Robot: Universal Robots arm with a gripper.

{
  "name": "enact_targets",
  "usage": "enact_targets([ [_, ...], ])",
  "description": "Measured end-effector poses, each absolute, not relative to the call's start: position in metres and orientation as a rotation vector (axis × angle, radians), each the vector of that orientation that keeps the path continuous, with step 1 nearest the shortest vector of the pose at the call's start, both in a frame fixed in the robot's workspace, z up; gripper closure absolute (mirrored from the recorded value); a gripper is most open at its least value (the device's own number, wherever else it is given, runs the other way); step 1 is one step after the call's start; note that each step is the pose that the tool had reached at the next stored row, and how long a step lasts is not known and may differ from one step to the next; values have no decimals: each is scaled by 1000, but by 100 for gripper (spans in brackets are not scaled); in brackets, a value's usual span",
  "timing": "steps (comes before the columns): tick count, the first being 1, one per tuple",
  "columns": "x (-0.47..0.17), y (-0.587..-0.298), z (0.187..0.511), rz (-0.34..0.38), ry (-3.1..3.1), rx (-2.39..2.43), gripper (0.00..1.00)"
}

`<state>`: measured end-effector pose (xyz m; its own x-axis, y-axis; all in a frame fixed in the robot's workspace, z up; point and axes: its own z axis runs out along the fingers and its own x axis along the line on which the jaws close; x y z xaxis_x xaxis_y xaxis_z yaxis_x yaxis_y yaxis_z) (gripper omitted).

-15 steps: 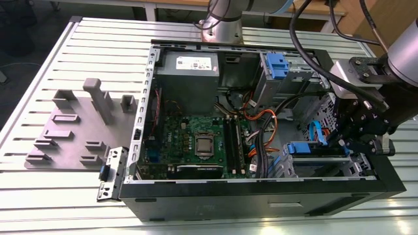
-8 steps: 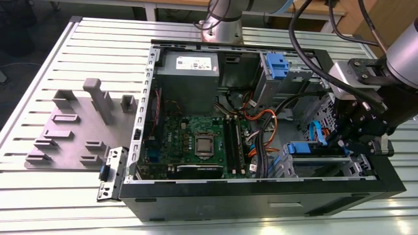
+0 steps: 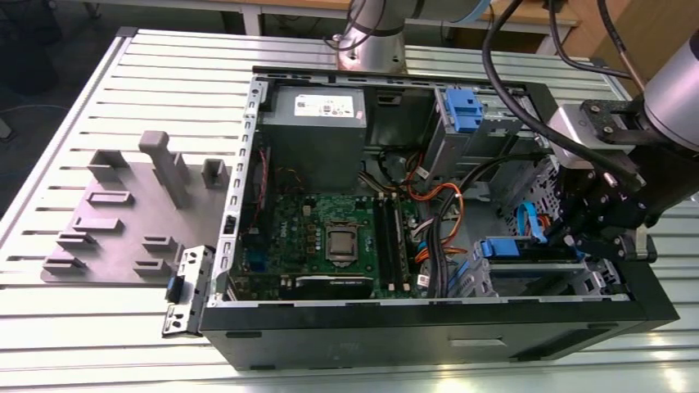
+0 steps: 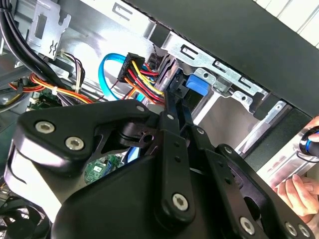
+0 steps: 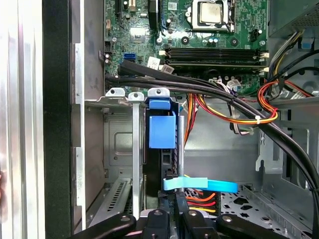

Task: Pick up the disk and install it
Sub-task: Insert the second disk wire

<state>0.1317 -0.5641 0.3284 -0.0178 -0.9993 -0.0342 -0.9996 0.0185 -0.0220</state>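
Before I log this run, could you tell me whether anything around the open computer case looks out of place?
A person's hand sits beside the case near the gripper. Inside, the disk stands upright in its bay; nothing looks askew or damaged.

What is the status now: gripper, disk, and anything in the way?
Gripper down inside the computer case, at the drive cage. Disk standing on edge in the cage slot, blue carrier showing. Cable bundle crosses close beside the cage.
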Motion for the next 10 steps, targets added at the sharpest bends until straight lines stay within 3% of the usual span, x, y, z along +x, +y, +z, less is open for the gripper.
enact_targets([
  [8,132,-564,328,13,2213,-2173,82],
  [9,132,-564,328,13,2213,-2173,76],
  [10,132,-564,328,13,2213,-2173,76],
])
